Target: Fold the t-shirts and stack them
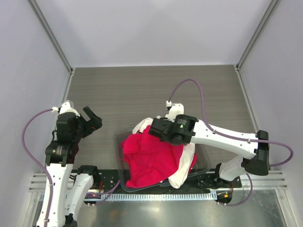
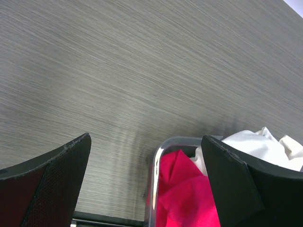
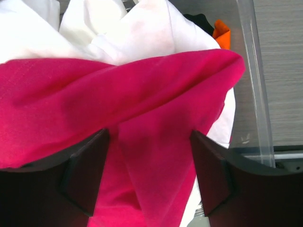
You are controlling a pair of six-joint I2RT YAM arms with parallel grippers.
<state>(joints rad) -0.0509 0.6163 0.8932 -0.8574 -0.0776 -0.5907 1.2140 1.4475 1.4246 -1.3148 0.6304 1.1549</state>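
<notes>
The right pincer, spread apart, sits over a fold of the pink shirt in the bin. Next it probably must pinch, then lift toward 12 o'clock.

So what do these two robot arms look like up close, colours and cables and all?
The left arm and right arm have white shells with black joints. A thin purple cable loops beside each. The left gripper and right gripper each end in two broad, black, wedge-shaped fingers.
</notes>
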